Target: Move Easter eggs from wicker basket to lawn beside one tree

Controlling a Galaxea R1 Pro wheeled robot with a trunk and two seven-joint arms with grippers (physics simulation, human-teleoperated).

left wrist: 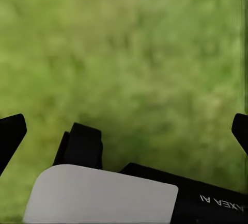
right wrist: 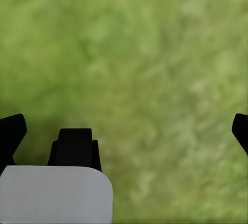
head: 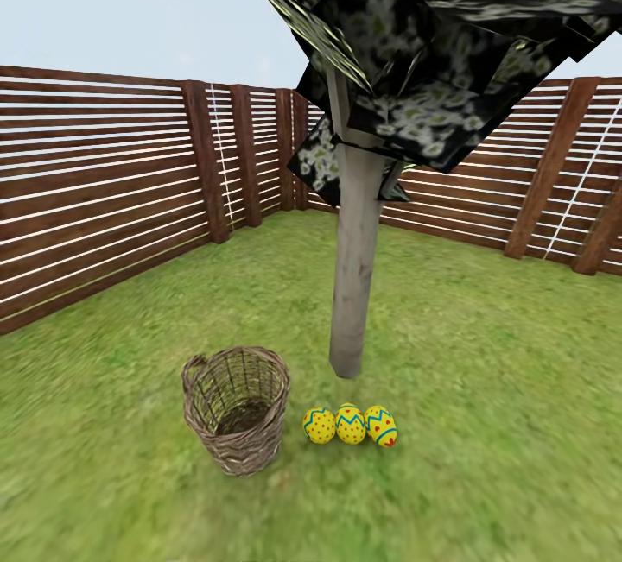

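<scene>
My left gripper (left wrist: 124,131) and right gripper (right wrist: 124,131) both hang spread wide over bare lawn (head: 501,424), holding nothing. The basket (head: 236,411) looks empty. Just right of it, three eggs (head: 350,424) lie in a touching row near the tree (head: 356,277). I judge the job not started. Open grass runs to the fence (head: 104,191).

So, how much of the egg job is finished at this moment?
None of it looks finished. Three eggs lie in a row on the lawn just in front of the tree, beside the basket, whose visible inside looks empty. Nothing is in hand: the left gripper and right gripper are open over grass. Everything seems left to do.
</scene>
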